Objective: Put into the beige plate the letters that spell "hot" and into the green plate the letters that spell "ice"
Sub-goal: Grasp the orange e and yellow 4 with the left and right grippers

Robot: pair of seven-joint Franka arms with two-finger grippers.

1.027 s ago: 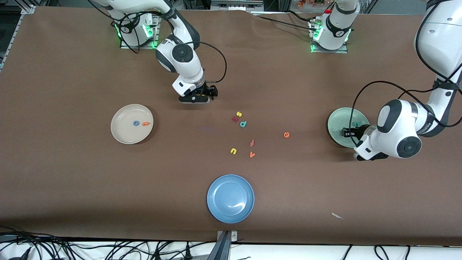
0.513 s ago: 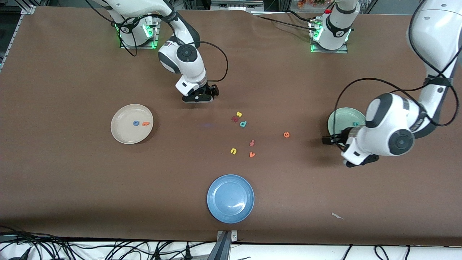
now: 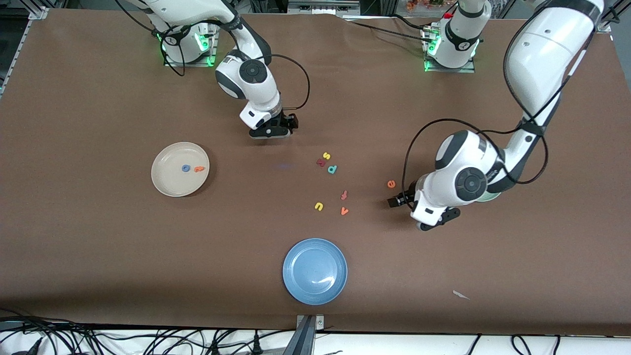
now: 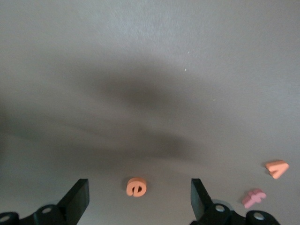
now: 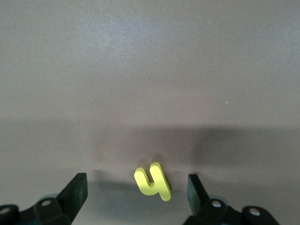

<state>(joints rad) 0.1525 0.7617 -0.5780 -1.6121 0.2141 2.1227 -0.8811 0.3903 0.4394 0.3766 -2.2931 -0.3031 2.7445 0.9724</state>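
The beige plate (image 3: 180, 169) sits toward the right arm's end of the worktop (image 3: 98, 246) with the blue o (image 3: 185, 168) and the orange t (image 3: 198, 169) already lying in it. The right tool (image 3: 268, 132) hangs low over the bare worktop, farther from the front camera than the loose letters; its wrist view shows both fingers (image 5: 75, 192) spread wide with the yellow h (image 5: 153, 181) lying flat between them, not gripped.

In the middle lies a loose scatter: a yellow s (image 3: 326, 156), a dark red piece (image 3: 321, 162), a teal p (image 3: 332, 169), a red f (image 3: 344, 195), a yellow u (image 3: 319, 206) and an orange v (image 3: 344, 211), with the blue plate (image 3: 315, 270) nearest the camera.

Then comes the orange e (image 3: 391, 184), lying just off the left tool (image 3: 397, 201). Its wrist view shows the fingers released and the e between them. The green plate (image 3: 490, 197) is almost wholly hidden under that arm.

I'd worry about flat foam: fingers closing a shade high would skid either letter aside. The e's neighbours look different and lie outside the fingers.
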